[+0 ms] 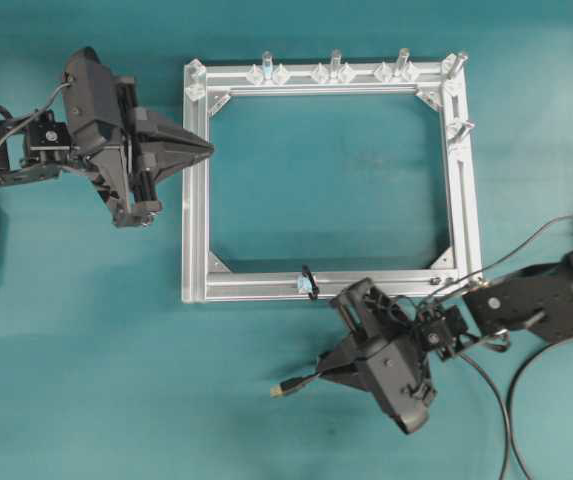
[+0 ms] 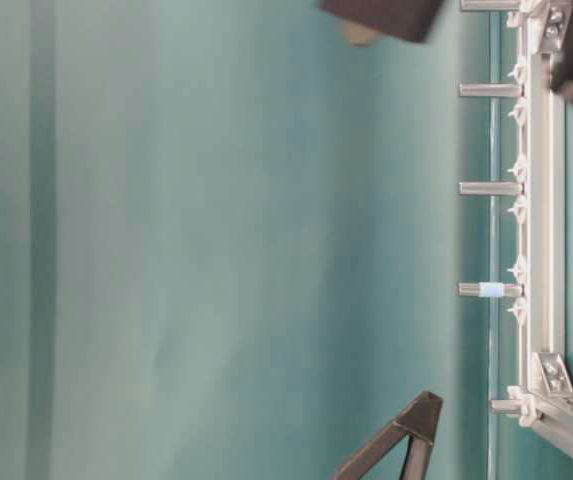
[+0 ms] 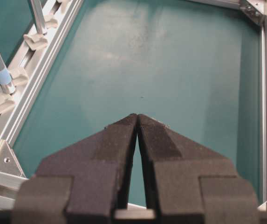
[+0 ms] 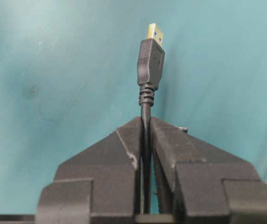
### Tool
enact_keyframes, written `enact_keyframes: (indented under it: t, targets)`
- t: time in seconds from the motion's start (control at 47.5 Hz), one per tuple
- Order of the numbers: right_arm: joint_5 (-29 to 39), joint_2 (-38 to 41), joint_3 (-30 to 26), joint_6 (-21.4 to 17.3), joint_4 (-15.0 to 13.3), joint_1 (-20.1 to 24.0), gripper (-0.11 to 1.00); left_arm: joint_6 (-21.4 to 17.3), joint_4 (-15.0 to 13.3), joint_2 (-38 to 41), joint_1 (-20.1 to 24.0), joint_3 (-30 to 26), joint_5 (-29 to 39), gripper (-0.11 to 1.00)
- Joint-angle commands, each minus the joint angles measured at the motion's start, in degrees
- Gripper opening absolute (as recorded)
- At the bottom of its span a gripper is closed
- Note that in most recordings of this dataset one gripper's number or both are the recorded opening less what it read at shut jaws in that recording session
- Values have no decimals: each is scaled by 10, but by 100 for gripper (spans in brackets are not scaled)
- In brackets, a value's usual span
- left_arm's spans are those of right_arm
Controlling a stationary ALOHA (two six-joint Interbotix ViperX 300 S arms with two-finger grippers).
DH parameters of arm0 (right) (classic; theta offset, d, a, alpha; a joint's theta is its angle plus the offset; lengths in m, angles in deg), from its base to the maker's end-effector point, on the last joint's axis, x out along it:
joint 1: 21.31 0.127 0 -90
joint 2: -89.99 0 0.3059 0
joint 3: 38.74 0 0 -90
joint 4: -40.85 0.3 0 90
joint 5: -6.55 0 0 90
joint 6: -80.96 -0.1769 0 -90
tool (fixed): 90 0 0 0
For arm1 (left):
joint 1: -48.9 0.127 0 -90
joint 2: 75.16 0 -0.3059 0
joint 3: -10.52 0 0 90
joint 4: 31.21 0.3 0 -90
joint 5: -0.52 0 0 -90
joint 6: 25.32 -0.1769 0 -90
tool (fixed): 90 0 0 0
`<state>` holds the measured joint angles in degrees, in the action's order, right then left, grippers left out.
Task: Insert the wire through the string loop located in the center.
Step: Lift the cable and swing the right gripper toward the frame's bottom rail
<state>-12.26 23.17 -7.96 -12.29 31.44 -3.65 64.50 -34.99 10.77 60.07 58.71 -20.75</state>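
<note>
Right gripper (image 4: pixel 146 122): I see it clenched on the wire (image 4: pixel 146 140), the cable pinched between both fingertips just behind the ribbed strain relief; the plug (image 4: pixel 151 63) juts out past the tips, its brass-coloured end free over the bare teal table (image 1: pixel 96 350); in the overhead view this gripper (image 1: pixel 324 369) sits below the bottom rail, plug (image 1: pixel 284 390) pointing left, away from the rail.

String loop (image 1: pixel 309 281): I find it standing on the bottom rail of the aluminium frame (image 1: pixel 466 200), near that rail's middle, pale-blue bit at its base; near the right gripper but apart from the wire.

Left gripper (image 3: pixel 137 120): fingertips pressed together with nothing between them; overhead it (image 1: pixel 206 148) rests over the frame's left rail, pointing into the open centre.

Upright pegs (image 1: pixel 335 64): ranged along the top rail.
</note>
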Motion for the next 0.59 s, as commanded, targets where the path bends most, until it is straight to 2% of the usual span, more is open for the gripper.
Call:
enact_keyframes:
  t: [0.0, 0.295, 0.569]
  targets:
    - [6, -40, 3, 1, -2, 2, 7, 4, 1, -9, -2, -4, -3, 10]
    - [64, -112, 41, 1, -2, 3, 7, 4, 1, -9, -2, -4, -4, 10]
    - [71, -157, 81, 1, -1, 3, 7, 3, 1, -9, -2, -2, -3, 10]
